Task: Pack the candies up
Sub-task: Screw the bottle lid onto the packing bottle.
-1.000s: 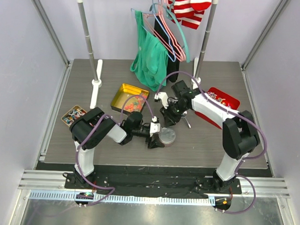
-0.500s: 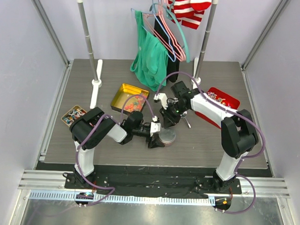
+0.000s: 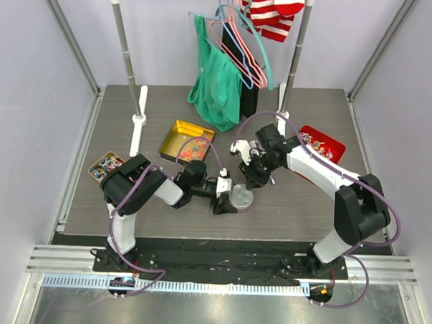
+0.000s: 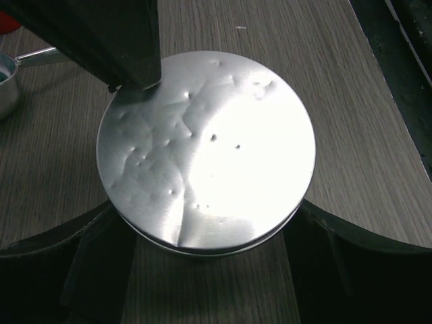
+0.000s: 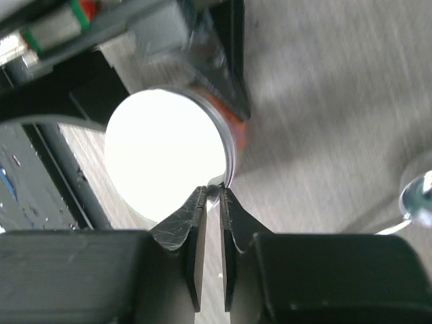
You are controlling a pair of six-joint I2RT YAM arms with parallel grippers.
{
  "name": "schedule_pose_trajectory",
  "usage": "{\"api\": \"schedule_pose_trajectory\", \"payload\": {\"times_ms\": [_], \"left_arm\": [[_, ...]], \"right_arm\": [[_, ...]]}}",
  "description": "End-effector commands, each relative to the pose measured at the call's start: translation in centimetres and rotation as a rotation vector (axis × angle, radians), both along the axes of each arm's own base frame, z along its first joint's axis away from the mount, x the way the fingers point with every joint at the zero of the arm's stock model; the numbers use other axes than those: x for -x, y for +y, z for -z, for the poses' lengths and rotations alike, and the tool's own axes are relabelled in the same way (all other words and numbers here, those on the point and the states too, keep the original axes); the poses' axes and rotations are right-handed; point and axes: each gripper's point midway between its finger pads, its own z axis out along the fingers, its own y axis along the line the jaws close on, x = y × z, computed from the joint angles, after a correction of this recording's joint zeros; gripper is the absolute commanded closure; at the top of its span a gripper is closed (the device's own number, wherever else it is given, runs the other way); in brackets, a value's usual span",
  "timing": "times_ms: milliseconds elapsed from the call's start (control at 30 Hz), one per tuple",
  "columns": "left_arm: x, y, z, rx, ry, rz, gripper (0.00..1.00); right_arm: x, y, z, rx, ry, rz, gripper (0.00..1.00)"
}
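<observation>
A: Item: candies [image 3: 191,150]. Where are they sitting?
B: Loose in the gold tin [image 3: 176,131], left of bench centre. An orange trace is showing under the lid [image 4: 209,148] of the round tin [image 5: 233,145], mid-bench.
A: Holders?
B: Left gripper [image 4: 209,229] is clasping the round tin, spread wide, likely steadying it. Right gripper [image 5: 213,192] is bearing on the lid's rim, jaws at a slit. Pinching or pressing, cannot tell.

Pale lilac walls [image 3: 33,75] close in at nine, twelve and three o'clock, edged with silver metal posts [image 3: 67,32]. A grey wood-grain tabletop [image 3: 307,209] fills the middle. At twelve o'clock stands a clothes rack [image 3: 126,50] carrying a green garment [image 3: 216,79], hangers [image 3: 240,42] and a red-and-white striped cloth [image 3: 274,10]. Shiny sheet metal [image 3: 216,314] lies at six o'clock. The light is even.
</observation>
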Motion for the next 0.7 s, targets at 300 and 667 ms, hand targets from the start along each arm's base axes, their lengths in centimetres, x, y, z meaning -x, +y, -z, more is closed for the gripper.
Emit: {"api": "schedule_pose_trajectory", "payload": {"times_ms": [300,667], "left_arm": [[-1.4,0.6,0.9,-0.058,-0.013,-0.065,0.45],[-1.5,0.6,0.9,-0.060,-0.012,-0.064,0.46]], "right_arm": [[5.1,-2.7,-0.8,0.040,0.068,0.006,0.81],[1.2,-0.5,-3.3,-0.012,-0.028,0.020,0.76]]}}
